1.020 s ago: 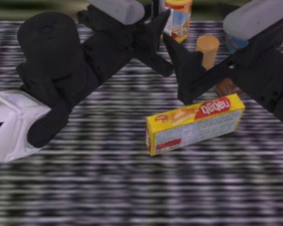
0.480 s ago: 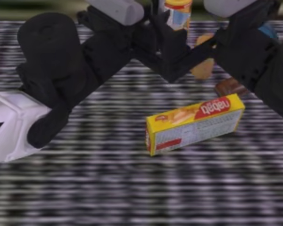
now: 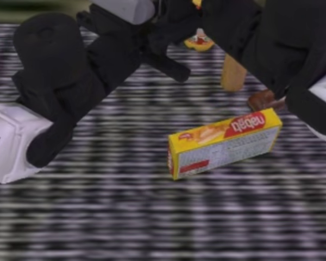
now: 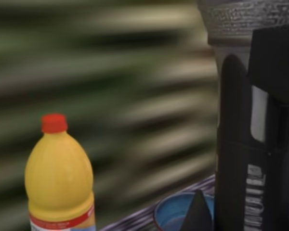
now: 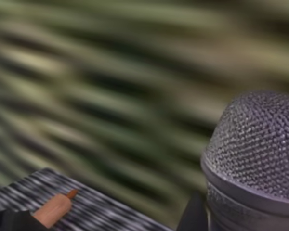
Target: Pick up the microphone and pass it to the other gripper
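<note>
The microphone (image 4: 233, 144) stands upright in the left wrist view, its silver-grey mesh head (image 4: 245, 19) above a black handle. My left gripper (image 3: 171, 32) is at the back middle of the table and shut on the microphone, with one fingertip (image 4: 197, 211) beside the handle. A black part of my right gripper (image 4: 274, 144), marked with white lettering, overlaps the handle. The right gripper (image 3: 206, 22) meets the left one under its bulky wrist. The right wrist view shows the mesh head (image 5: 255, 144) very close. From above, the black grippers hide the microphone.
A yellow cracker box (image 3: 225, 142) lies mid-table. A tan cylinder (image 3: 233, 73) and a brown object (image 3: 263, 99) sit under the right arm. A yellow bottle (image 4: 60, 178) and a blue bowl (image 4: 176, 216) stand at the back. A peach stick (image 5: 53, 211) lies at the far left.
My right arm has swept left and inward until its wrist covers the bottle and the cylinder's top, meeting the left gripper. The left arm has shifted slightly left.
</note>
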